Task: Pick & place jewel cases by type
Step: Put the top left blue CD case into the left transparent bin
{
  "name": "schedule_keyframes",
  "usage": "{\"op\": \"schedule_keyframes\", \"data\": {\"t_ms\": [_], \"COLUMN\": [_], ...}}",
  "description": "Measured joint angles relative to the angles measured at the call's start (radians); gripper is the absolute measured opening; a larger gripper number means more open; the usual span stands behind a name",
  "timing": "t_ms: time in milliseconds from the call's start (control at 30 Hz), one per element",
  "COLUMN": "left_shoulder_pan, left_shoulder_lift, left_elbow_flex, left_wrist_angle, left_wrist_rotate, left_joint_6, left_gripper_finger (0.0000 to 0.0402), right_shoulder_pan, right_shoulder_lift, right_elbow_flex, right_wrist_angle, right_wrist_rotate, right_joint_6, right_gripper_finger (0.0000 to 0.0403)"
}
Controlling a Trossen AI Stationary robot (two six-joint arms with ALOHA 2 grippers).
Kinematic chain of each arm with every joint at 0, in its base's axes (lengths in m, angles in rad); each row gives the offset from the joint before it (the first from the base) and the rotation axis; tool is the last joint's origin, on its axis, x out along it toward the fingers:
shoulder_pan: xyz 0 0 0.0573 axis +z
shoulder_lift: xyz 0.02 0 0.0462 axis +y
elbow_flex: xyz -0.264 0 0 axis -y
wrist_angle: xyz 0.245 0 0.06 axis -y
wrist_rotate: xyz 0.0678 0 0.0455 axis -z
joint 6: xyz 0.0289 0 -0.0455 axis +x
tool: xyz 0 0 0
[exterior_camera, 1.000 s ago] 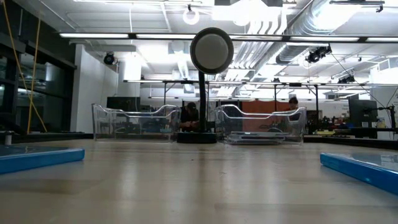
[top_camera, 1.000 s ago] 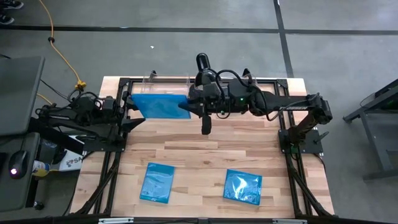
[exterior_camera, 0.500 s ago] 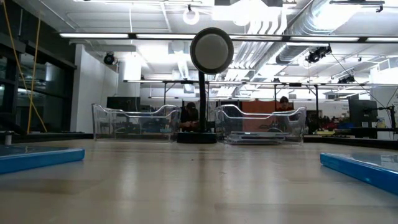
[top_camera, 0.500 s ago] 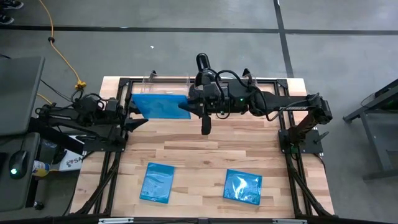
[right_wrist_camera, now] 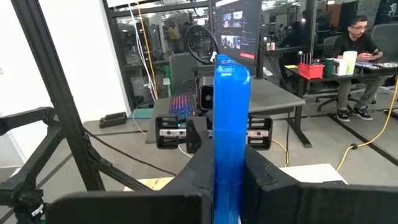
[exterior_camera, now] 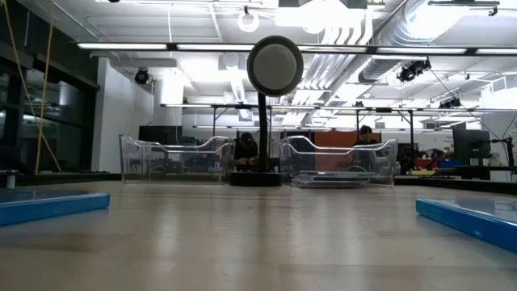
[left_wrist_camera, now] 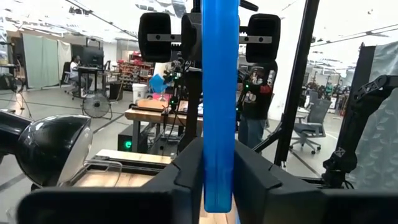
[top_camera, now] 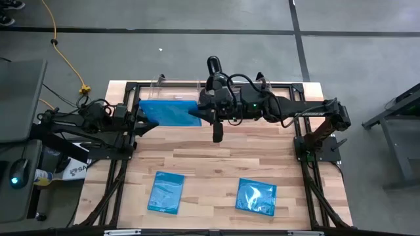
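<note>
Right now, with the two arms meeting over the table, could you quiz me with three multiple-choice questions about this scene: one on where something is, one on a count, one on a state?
1. Where is the raised blue jewel case?
A. Lying between the two other blue cases
B. Held between both grippers at the table's far edge
C. On the floor

2. How many blue jewel cases lie flat on the table's near half?
A. Two
B. Four
C. None

3. How does the left gripper stand?
A. Wide open and empty
B. Shut on the case's edge
C. Pressed flat on the wood

Answers: 1 B, the high view shows the left gripper and the right gripper on its opposite edges. 2 A, one and another show in the high view. 3 B, its fingers flank the blue edge.
</note>
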Motion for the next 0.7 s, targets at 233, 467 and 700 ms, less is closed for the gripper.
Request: {"op": "schedule_keyframes", "data": {"t_ms": [233,467,700], "left_shoulder_pan": [0.000,0.000,0.000], "left_shoulder_lift": [0.000,0.000,0.000], "left_elbow_flex": [0.000,0.000,0.000], "left_wrist_angle": [0.000,0.000,-0.001], "left_wrist_rotate": [0.000,0.002,0.002], "left_joint_6": [0.016,0.018,0.028], "left_gripper_finger": [0.0028,0.0034,0.0028], "right_shoulder_pan": [0.000,0.000,0.002], "right_shoulder_lift": [-0.001,-0.001,-0.001], "right_elbow_flex": [0.000,0.000,0.000], "right_wrist_angle": [0.000,0.000,0.000], "right_wrist_rotate": [-0.002,-0.002,0.000], "right_joint_6": [0.000,0.007,0.015], "right_gripper_finger": [0.0017,0.0020,0.0023]}}
